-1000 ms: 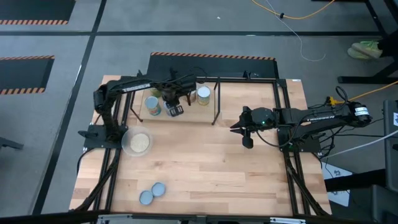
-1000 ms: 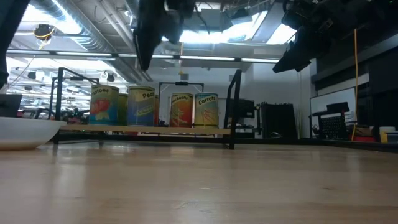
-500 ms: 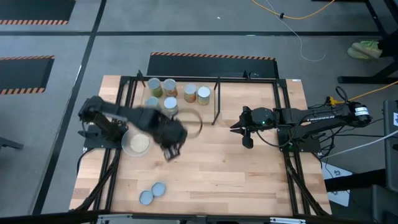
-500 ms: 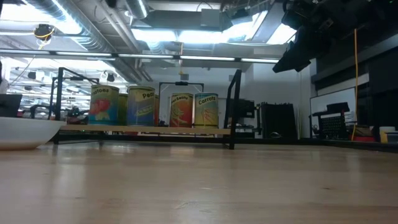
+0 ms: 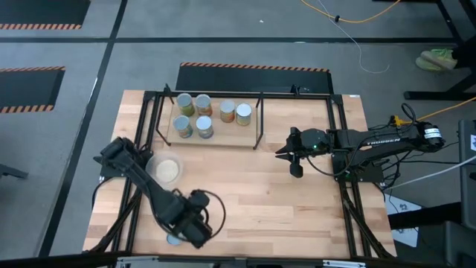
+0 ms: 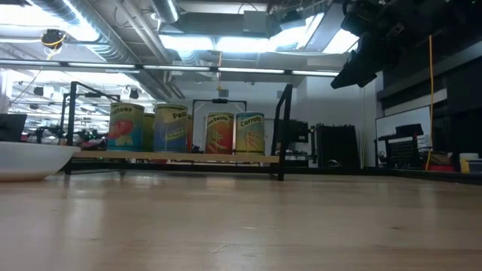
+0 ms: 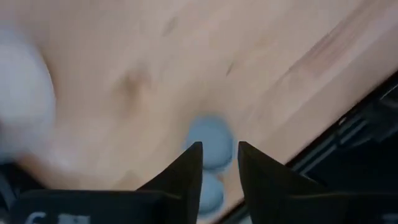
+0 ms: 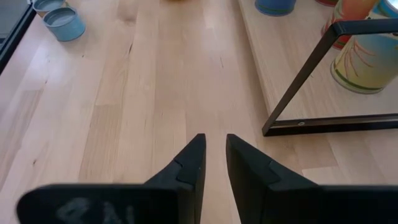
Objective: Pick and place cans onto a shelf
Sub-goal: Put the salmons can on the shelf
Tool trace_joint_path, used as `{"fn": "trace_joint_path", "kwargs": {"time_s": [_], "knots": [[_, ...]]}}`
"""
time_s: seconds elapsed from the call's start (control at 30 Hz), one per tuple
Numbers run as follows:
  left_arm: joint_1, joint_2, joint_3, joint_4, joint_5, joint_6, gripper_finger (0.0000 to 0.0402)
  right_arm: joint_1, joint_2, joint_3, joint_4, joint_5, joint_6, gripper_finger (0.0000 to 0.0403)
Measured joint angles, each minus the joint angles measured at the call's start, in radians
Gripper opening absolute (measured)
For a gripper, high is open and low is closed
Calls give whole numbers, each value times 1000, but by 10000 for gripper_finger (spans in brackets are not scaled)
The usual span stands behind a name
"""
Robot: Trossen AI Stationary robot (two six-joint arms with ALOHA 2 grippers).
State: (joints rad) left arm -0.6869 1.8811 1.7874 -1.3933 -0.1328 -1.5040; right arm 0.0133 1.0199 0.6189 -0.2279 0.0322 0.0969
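Now, your tabletop (image 5: 253, 186) fills the middle of the high view, and the shelf (image 5: 216, 138) sits in its upper left part with six cans (image 5: 204, 127) standing upright on the board in two short rows, presumably grouped there to leave room alongside.

Your left arm stretches down toward the lower left of the high view, with the left claw (image 5: 195, 227) hanging over the two cans left on the tabletop (image 7: 210, 142), which stand touching near the front edge. Its wrist view shows the fingers parted by a narrow gap and gripping nothing, lined up on the blue-grey lids, likely for the next pick.

Your right arm waits at centre right, its right claw (image 5: 295, 168) also slightly parted and empty, pointing across the bare wood toward the shelf frame.

A pale dish (image 5: 165, 170) lies left of centre.

From the low view you can read "Carrots" on one label (image 6: 250, 119); the others are too small to read surely.
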Motion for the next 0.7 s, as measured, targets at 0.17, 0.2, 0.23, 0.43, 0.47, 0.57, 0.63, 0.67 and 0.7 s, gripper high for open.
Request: {"fn": "trace_joint_path", "kwargs": {"time_s": [0.17, 0.2, 0.23, 0.43, 0.47, 0.57, 0.63, 0.67, 0.7], "knots": [[-28, 82, 0, -5, 107, -60, 127, 0, 0, 0, 0, 0, 0, 68], [-33, 100, 0, -5, 112, -52, 129, 0, 0, 0, 0, 0, -1, 68], [-38, 118, 0, -5, 113, -39, 130, 0, 0, 0, 0, 0, -4, 68], [-54, 219, 0, -5, 145, 98, 132, 0, 0, 0, 0, 0, -30, 68], [-54, 231, 0, -5, 151, 102, 132, 0, 0, 0, 0, 0, -30, 68], [-53, 264, 0, -5, 151, 123, 132, 0, 0, 0, -1, 0, -31, 68], [-53, 280, 0, -12, 150, 131, 132, 0, 0, 0, -1, 0, -42, 68], [-52, 284, 0, -17, 148, 131, 132, 0, 0, 0, -1, 0, -48, 68], [-51, 287, 0, -25, 146, 131, 132, 0, 0, 0, -1, 0, -51, 68]]}}
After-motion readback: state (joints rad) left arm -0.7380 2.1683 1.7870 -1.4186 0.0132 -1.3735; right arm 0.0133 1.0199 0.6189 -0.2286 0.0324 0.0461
